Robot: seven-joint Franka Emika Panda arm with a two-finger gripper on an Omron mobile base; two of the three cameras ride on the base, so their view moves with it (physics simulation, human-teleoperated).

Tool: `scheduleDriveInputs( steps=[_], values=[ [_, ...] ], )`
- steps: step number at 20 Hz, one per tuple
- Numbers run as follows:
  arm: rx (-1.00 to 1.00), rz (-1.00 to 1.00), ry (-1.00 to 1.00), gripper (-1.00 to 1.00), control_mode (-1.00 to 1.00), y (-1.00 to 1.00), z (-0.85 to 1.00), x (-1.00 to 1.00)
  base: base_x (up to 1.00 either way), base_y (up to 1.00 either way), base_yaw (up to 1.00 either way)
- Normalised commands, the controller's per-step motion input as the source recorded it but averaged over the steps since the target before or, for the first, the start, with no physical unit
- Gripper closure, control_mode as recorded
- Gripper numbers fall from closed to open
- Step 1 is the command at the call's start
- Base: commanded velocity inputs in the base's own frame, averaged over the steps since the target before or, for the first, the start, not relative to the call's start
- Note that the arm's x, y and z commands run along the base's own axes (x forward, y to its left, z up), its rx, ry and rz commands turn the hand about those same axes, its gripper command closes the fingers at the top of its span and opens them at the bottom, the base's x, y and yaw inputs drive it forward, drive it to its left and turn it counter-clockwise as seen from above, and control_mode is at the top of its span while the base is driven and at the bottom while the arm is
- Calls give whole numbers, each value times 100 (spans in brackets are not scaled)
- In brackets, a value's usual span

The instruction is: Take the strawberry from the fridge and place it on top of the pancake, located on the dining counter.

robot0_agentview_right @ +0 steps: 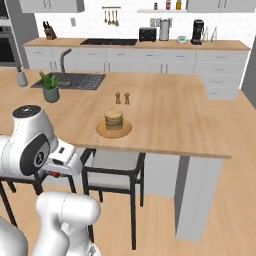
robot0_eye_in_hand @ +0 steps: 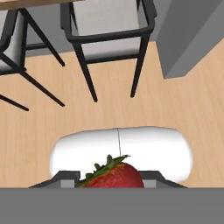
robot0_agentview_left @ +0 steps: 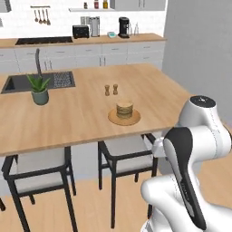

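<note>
Wooden floor and stools (robot0_eye_in_hand: 109, 33) lie below the gripper (robot0_eye_in_hand: 111, 183), which is closed around the strawberry (robot0_eye_in_hand: 114, 177). To do well, lift it above the dining counter (robot0_agentview_left: 86, 118), then lower gently onto the pancake (robot0_agentview_left: 124, 109).

No readable text, label or number anywhere.
</note>
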Motion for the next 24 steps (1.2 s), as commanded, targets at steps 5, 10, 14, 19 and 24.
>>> scheduleDriveInputs(
  steps=[5, 10, 14, 19, 24],
  values=[
    [0, 0, 0, 100, 100, 0, 0, 0, 46, -18, -17],
    [0, 0, 0, 100, 100, 0, 0, 0, 60, 22, -20],
    [0, 0, 0, 100, 100, 0, 0, 0, 48, 47, -1],
    [0, 0, 0, 100, 100, 0, 0, 0, 32, 49, 1],
    [0, 0, 0, 100, 100, 0, 0, 0, 45, 9, 0]
  ],
)
